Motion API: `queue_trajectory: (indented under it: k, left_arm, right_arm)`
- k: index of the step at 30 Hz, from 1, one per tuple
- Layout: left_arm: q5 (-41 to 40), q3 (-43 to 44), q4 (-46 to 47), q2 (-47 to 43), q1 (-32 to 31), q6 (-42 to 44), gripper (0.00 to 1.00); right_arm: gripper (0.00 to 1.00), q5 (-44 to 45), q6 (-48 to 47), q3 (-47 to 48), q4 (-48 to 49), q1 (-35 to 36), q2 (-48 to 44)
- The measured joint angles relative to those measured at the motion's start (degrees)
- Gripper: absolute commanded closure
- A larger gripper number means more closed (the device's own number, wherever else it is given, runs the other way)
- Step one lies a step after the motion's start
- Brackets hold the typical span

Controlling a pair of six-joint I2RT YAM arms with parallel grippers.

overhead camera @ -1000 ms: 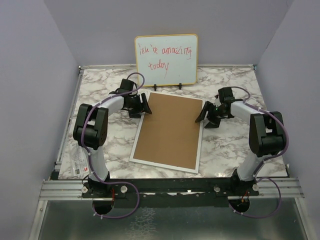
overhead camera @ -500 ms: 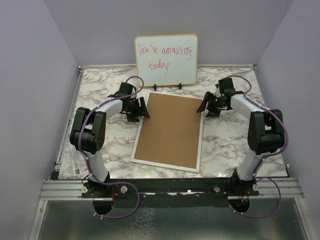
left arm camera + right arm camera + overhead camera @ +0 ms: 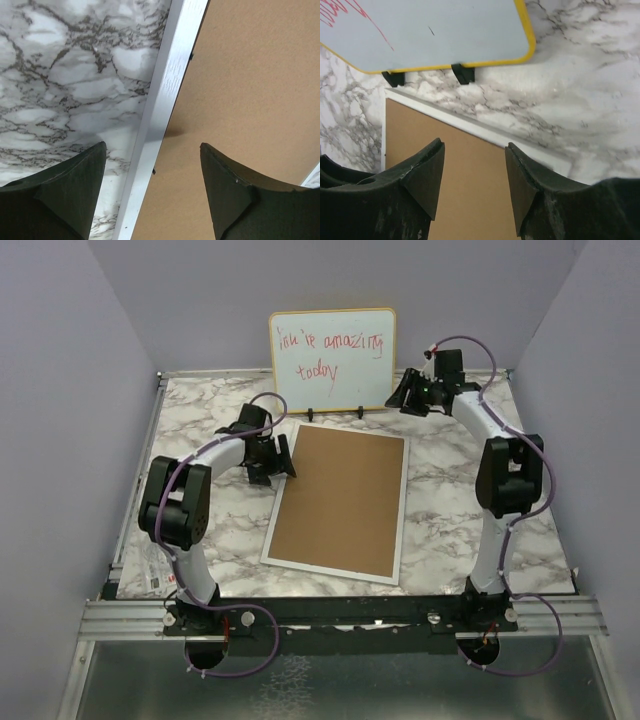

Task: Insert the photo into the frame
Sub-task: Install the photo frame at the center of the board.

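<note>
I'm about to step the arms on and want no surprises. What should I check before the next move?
1. Left claw open, over the frame's left rim: ok.
2. Right claw open, empty: ok.
3. Backing board out of the frame: not ok, it lies inside.
4. Photo found: cannot tell, none in view.
5. Whiteboard upright on its stand: ok.

1. We see the frame (image 3: 330,571) lying flat and back side up in the middle of the marble table (image 3: 450,530).
2. We make out a thin white rim around a brown backing board (image 3: 345,500) that fills it.
3. We find it slightly turned: its long sides run away from the arms' bases, and the far end is shifted a little to the right.
</note>
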Motion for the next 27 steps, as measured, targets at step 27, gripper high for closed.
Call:
queue_trajectory:
  k: [27]
  left_arm:
    - [-0.02, 16.55, 1.33, 12.85, 0.17, -0.46, 0.41]
  right_arm:
    - [0.56, -7.04, -4.63, 17.81, -3.28, 7.85, 19.52]
